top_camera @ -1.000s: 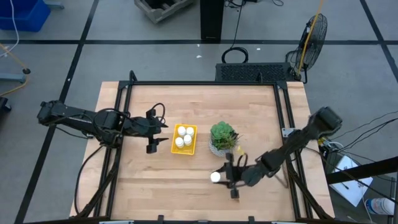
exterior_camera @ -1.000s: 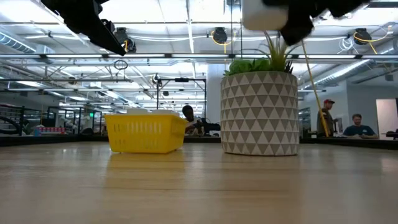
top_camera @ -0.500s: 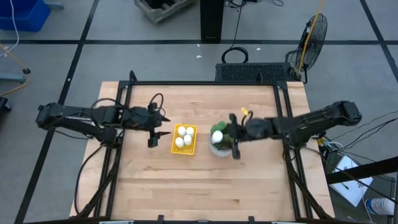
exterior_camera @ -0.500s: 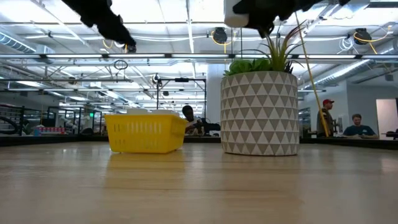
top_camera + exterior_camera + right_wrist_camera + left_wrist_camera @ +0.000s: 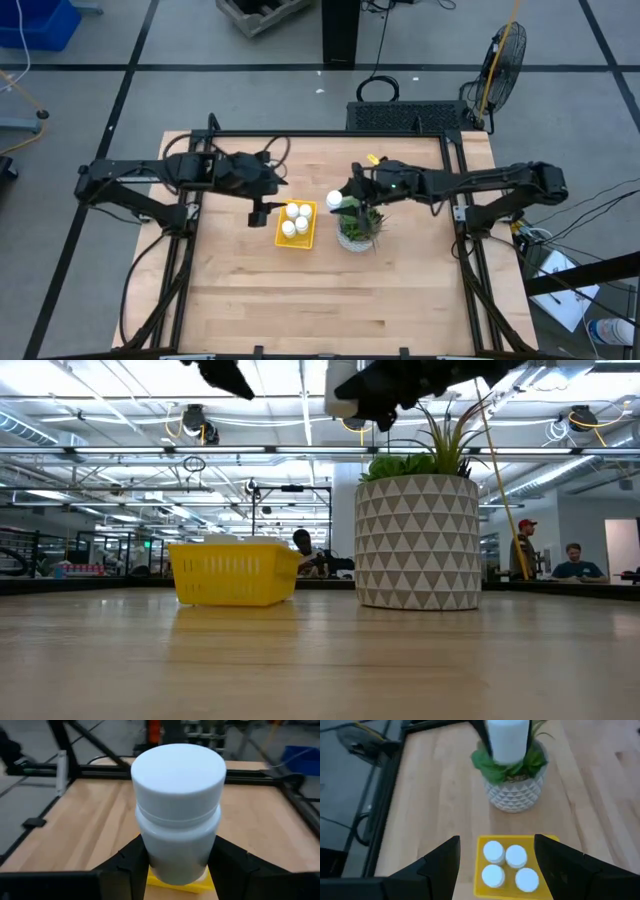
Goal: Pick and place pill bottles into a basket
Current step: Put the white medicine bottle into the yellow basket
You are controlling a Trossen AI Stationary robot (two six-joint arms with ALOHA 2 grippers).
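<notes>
The yellow basket (image 5: 297, 224) sits on the table left of the potted plant and holds several white pill bottles (image 5: 506, 865). My right gripper (image 5: 340, 203) is shut on another white pill bottle (image 5: 334, 201), high above the table between the plant and the basket; it also shows in the low view (image 5: 346, 390). My left gripper (image 5: 257, 214) is open and empty, hovering just left of the basket, its fingers (image 5: 442, 862) spread wide. My right gripper pinches the bottle's lower body (image 5: 175, 857) between its two fingers (image 5: 127, 865). The fingers reach in from the table's right, roughly level. The bottle stands upright with its cap (image 5: 177, 767) up, lifted clear of the table and the plant.
A green plant in a white patterned pot (image 5: 358, 226) stands just right of the basket, under my right arm; its leaves (image 5: 440, 445) rise close to the held bottle. A black frame (image 5: 330, 133) runs along the table's edges. Bare wood lies toward the near edge.
My right gripper has carried the bottle from near the table's near edge toward the far edge and left, passing over the plant toward the basket, the bottle staying lifted. My left gripper has moved a little toward the far edge and right, closer to the basket.
</notes>
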